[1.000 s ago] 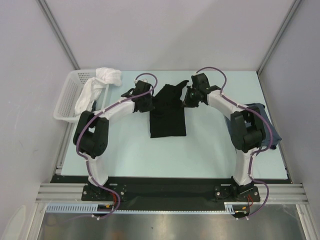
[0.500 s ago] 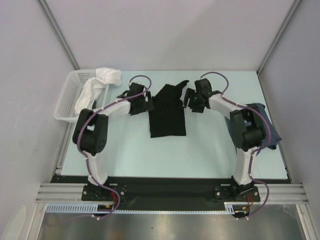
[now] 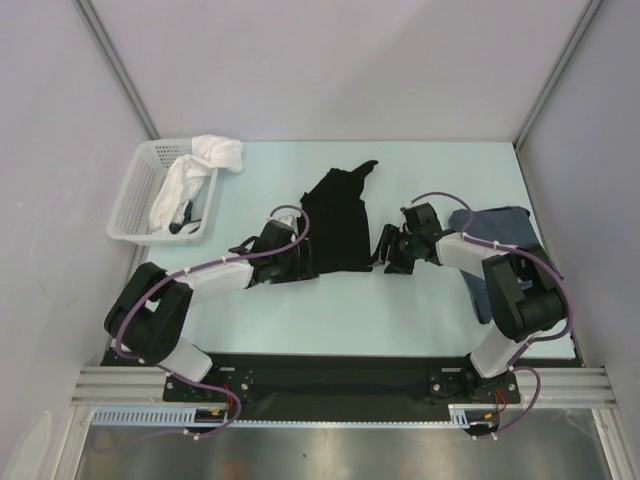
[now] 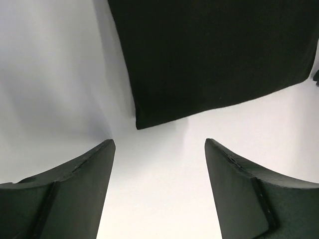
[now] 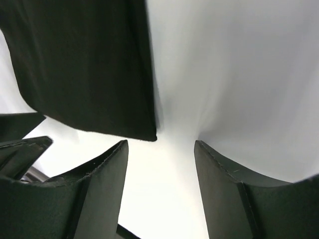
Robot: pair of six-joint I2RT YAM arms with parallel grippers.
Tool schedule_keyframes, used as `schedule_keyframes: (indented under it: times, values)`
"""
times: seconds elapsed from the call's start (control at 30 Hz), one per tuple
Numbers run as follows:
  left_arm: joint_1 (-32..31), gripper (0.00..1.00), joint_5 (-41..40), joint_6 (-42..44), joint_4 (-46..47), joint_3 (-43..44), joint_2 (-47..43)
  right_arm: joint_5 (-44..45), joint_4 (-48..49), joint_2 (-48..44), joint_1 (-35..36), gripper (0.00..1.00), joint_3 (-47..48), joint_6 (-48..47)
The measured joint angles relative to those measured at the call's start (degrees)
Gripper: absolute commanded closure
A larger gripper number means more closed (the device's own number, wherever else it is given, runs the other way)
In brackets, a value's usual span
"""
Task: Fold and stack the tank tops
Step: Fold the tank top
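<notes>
**Top external view.** The black tank top (image 3: pixel 335 222) lies flat on the table (image 3: pixel 400 315), its hem toward the arm bases and one strap trailing off at the far right. Both arms are folded low, forearms almost level with the tabletop and reaching inward to the garment's near end. The left gripper (image 3: pixel 303 262) sits at the near left corner of the black top, and the right gripper (image 3: pixel 386 252) is just beside its near right corner. The slate-blue tank top (image 3: pixel 488 222) lies flat to the right of the black one, partly under the right arm. The white basket (image 3: pixel 140 195), with a white cloth (image 3: pixel 195 165) draped over it, stands well to the left of the black top.

A second ago both grippers were up at the far, strap end of the black top, with the elbows raised high. They have since come back to its near corners and the arms have dropped. More of the slate-blue top shows now.

**Left wrist view.** The left gripper (image 4: pixel 159 149) has its jaws spread with nothing between them, only bare table. The hem corner of the black top (image 4: pixel 214 55) lies just beyond the fingertips (image 4: pixel 99 154) and is not touching them.

**Right wrist view.** The right gripper (image 5: pixel 160 145) is likewise spread and empty. The other hem corner of the black top (image 5: pixel 84 64) lies just ahead of its left finger (image 5: pixel 99 184).
</notes>
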Motion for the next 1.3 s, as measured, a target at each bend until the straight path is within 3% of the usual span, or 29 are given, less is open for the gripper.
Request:
schedule_keyframes:
  times: [0.2, 0.37, 0.5, 0.53, 0.73, 0.87, 1.23, 1.3]
  values:
    - [-0.7, 0.32, 0.8, -0.8, 3.1, 0.3, 3.1, -2.6, 4.1, 2.0, 2.0, 0.47, -0.7, 0.8]
    - [-0.7, 0.66, -0.1, -1.4, 3.7, 1.3, 5.1, -3.2, 6.4, 3.8, 2.7, 0.70, -0.7, 1.2]
    - [-0.6, 0.97, -0.3, -1.6, 4.0, 1.8, 6.7, -3.6, 7.0, 4.9, 2.7, 0.97, -0.7, 1.6]
    - [-0.6, 1.00, -0.3, -1.7, 4.2, 2.0, 7.0, -3.6, 7.0, 5.0, 2.7, 1.00, -0.7, 1.7]
    - [-0.9, 1.00, -0.3, -1.7, 4.6, 1.5, 6.8, -3.3, 7.5, 4.0, 3.5, 1.00, -2.4, 2.3]
    - [-2.8, 1.00, -0.4, -1.8, 6.0, -3.0, 3.0, -2.1, 6.5, -2.1, 5.2, 1.00, -8.7, 2.5]
    - [-20.2, 1.00, 0.1, -10.6, 11.2, -14.4, -5.9, 3.0, 0.8, -24.2, 16.1, 0.99, -26.1, 11.0]
    - [-23.0, 1.00, 0.0, -12.7, 11.5, -15.3, -6.7, 4.2, -0.9, -27.6, 17.4, 0.90, -27.8, 13.0]
